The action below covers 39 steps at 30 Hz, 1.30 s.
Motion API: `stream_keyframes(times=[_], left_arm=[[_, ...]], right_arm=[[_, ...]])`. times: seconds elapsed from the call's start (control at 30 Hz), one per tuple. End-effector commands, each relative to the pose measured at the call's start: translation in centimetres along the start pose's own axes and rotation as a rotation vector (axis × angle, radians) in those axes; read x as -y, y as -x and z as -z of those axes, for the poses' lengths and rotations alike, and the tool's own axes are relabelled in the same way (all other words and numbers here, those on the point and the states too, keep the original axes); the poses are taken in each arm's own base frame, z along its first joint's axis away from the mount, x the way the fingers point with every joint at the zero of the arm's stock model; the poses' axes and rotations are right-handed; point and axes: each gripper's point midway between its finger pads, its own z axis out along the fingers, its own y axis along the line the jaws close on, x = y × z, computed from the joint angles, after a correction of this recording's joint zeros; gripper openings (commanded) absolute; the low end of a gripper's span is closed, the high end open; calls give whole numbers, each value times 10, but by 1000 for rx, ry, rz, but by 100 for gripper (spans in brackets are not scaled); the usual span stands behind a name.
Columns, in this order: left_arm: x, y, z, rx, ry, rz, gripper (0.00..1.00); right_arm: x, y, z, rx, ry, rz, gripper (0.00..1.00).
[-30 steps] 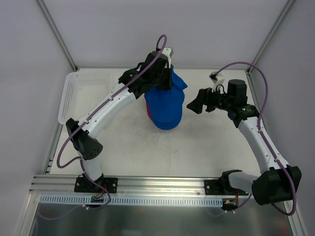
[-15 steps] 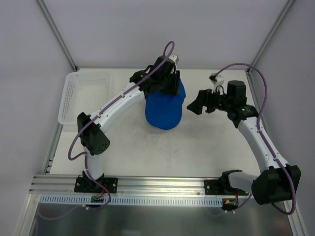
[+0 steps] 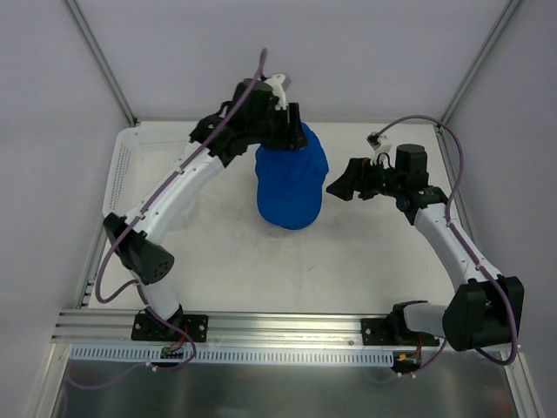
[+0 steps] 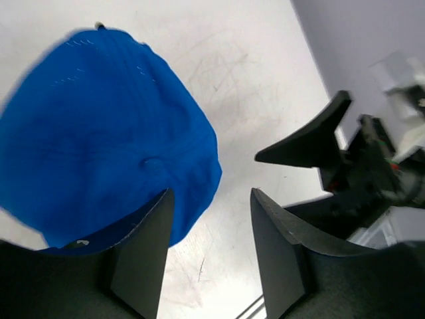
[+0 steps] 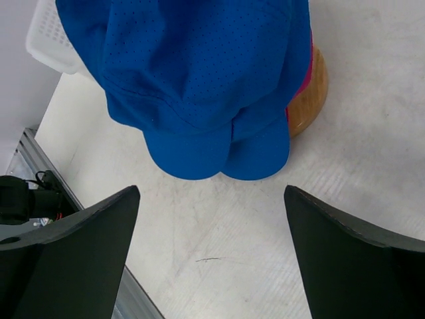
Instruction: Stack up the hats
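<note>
A bright blue hat (image 3: 291, 185) lies on top of the hat stack in the middle of the table, brim toward the near side. In the right wrist view two blue brims (image 5: 219, 149) overlap, and a sliver of a magenta-pink hat (image 5: 303, 72) shows beneath, on the tan wooden disc (image 5: 309, 93). My left gripper (image 3: 293, 138) hovers over the far edge of the stack, open and empty; in its own view (image 4: 211, 196) the blue hat (image 4: 99, 126) lies just left of the fingers. My right gripper (image 3: 339, 185) is open and empty, right of the stack (image 5: 211, 193).
The white slatted basket (image 3: 152, 165) stands at the far left of the table and shows at the corner of the right wrist view (image 5: 48, 40). The aluminium rail (image 3: 287, 326) runs along the near edge. Frame posts rise at both far corners.
My left gripper has opened partway above the blue hat on the stack. The right arm has shifted only slightly.
</note>
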Motion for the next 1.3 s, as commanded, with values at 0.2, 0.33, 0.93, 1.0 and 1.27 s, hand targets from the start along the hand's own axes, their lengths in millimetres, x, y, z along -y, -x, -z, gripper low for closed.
stream_keyframes(times=[0.2,0.33,0.93,1.0,1.27], left_arm=[[-94,-16,91,-41,-193,-36,49],[-131,-71,90,-94,-126,-174,35],[-192,-111,16,-140,24,-193,13],[-194,-111,11,-134,26,-194,13],[-182,-123,-11,-147,3,-160,10]], right_arm=[[-6,3,-23,74,108,-87,85],[10,-2,-31,62,52,-79,67],[99,-47,-71,-15,-374,-359,44],[98,-51,-76,-26,-374,-380,44],[93,-43,-103,-9,-342,-448,45]])
